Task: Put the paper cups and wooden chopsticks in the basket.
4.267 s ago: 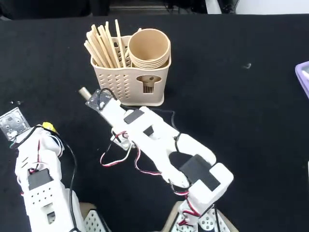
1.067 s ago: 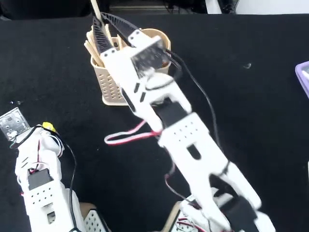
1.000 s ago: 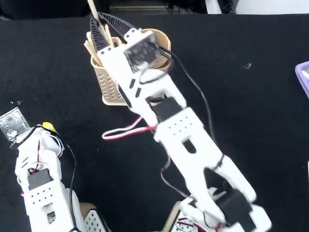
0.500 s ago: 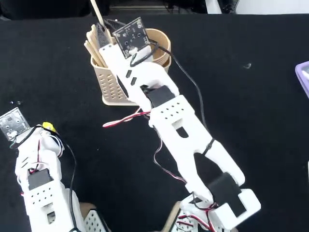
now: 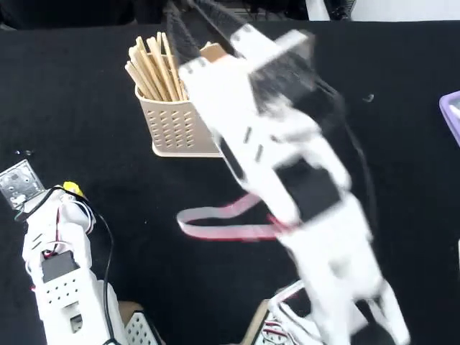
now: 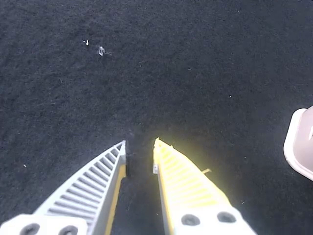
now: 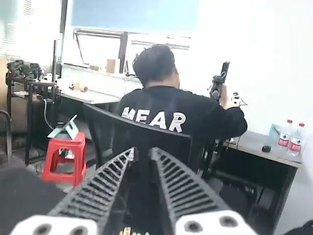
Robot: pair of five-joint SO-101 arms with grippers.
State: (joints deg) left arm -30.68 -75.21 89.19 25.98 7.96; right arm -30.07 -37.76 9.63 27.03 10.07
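I see the wooden chopsticks (image 5: 152,66) standing bundled in the basket (image 5: 176,129), likely light, stiff and slippery (best pinched mid-shaft, I judge), while my right gripper (image 7: 142,150) and left gripper (image 6: 139,143) both gape slightly, empty.

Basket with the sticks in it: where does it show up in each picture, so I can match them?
High view: basket upper left on the black table, partly behind the right arm.
Left wrist view: the pale rounded corner at the edge is probably it.
Right wrist view: tan tips at the right gripper's base may be its chopsticks.
Shared landmark: pale specks on the table, high and left wrist views.
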